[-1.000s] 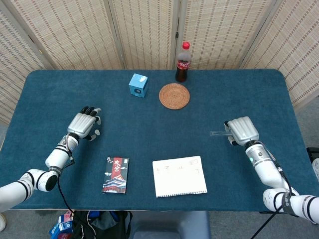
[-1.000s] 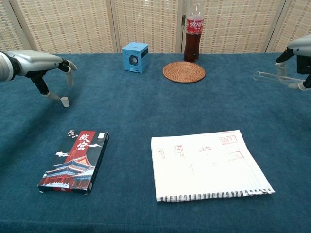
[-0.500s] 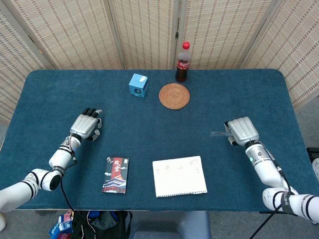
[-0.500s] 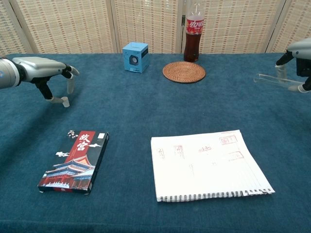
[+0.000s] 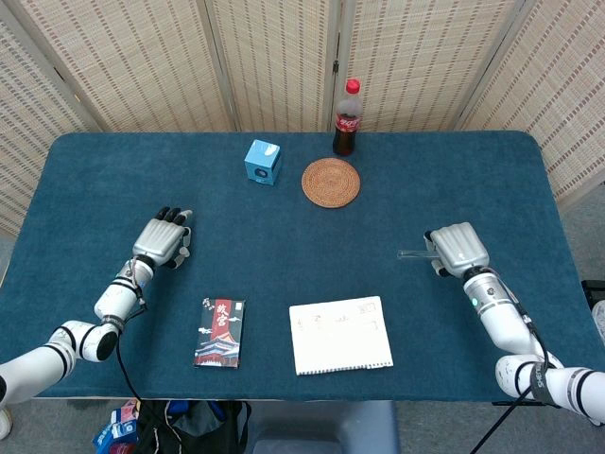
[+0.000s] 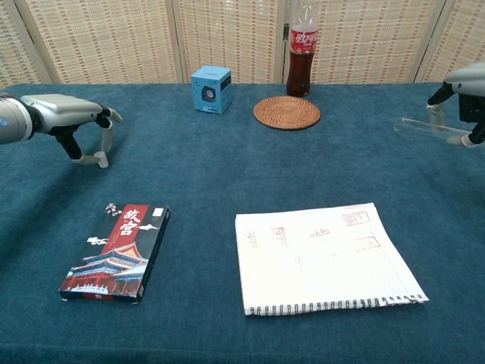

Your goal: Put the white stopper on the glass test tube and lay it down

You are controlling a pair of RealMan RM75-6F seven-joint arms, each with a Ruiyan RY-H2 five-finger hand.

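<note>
The small white stopper [image 6: 101, 160] sits low at the table's left side, pinched between the thumb and a finger of my left hand [image 6: 72, 121]. From above, my left hand [image 5: 163, 237] covers the stopper. At the right side, my right hand [image 5: 458, 248] holds the glass test tube [image 5: 412, 253] roughly level, with the open end pointing left. In the chest view the test tube [image 6: 423, 127] sticks out leftward from my right hand [image 6: 464, 91], a little above the blue cloth. The two hands are far apart.
A blue box [image 5: 262, 162], a woven coaster [image 5: 331, 181] and a cola bottle [image 5: 346, 118] stand at the back centre. A red-and-black book [image 5: 219, 332] and a white notebook [image 5: 340, 334] lie near the front edge.
My left hand has come down over the stopper and its thumb and finger have closed in on it. My right hand with the tube has barely moved.
</note>
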